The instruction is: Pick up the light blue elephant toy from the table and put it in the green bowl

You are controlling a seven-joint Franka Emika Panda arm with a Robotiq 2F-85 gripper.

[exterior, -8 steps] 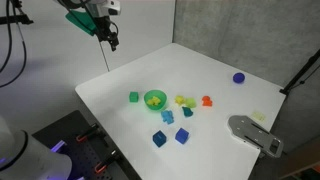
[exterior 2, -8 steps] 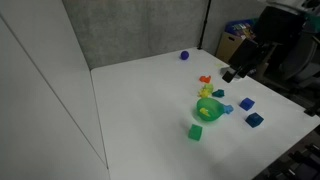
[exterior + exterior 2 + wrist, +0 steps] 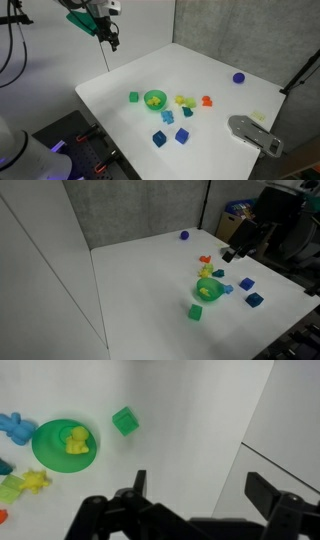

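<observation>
The light blue elephant toy (image 3: pixel 168 117) lies on the white table just beside the green bowl (image 3: pixel 154 100). It also shows in an exterior view (image 3: pixel 228 289) and at the left edge of the wrist view (image 3: pixel 14 426). The green bowl (image 3: pixel 209 290) holds a small yellow toy (image 3: pixel 76 440) and its rim shows in the wrist view (image 3: pixel 45 455). My gripper (image 3: pixel 113 44) hangs high above the table, far from the toys, and shows in both exterior views (image 3: pixel 229 255). In the wrist view the gripper (image 3: pixel 200 495) is open and empty.
Near the bowl are a green cube (image 3: pixel 134 97), two darker blue cubes (image 3: pixel 159 139) (image 3: pixel 182 135), a teal piece (image 3: pixel 187 112), yellow-green pieces (image 3: pixel 184 101) and an orange piece (image 3: pixel 207 100). A purple ball (image 3: pixel 239 77) is farther off. A grey device (image 3: pixel 255 133) sits at the table's corner.
</observation>
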